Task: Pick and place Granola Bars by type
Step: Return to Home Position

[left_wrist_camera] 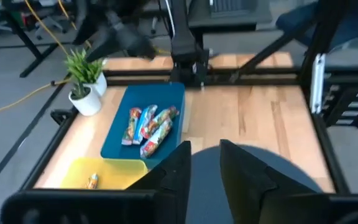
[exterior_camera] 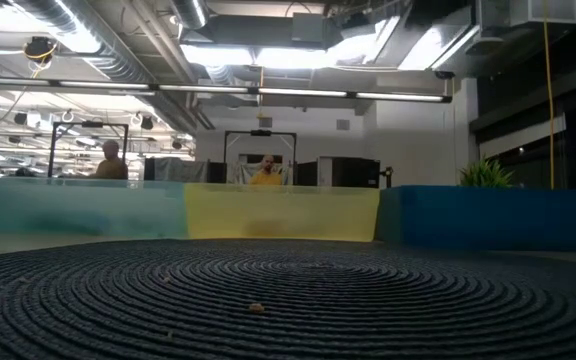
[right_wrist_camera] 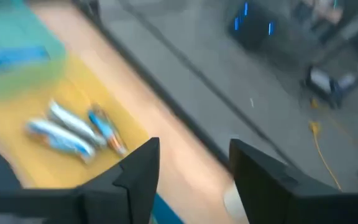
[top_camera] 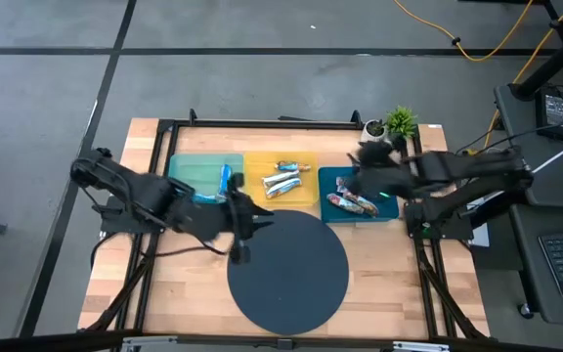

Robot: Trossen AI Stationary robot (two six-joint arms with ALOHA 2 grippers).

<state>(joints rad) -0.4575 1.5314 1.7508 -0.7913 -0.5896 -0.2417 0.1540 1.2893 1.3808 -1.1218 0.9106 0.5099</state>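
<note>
Granola bars in shiny foil are lying sorted in the coloured trays, not in your spread, empty jaws: left gripper hovering over the round dark woven mat, right gripper by the blue rectangular tray, so by swinging low you are risking clipping its wall and spilling them.

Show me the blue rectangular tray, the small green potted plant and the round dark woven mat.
blue tray (left_wrist_camera: 154, 96): left wrist view, bare floor
potted plant (left_wrist_camera: 86, 101): left wrist view, white pot
dark mat (top_camera: 288, 271): high view, centre
</note>
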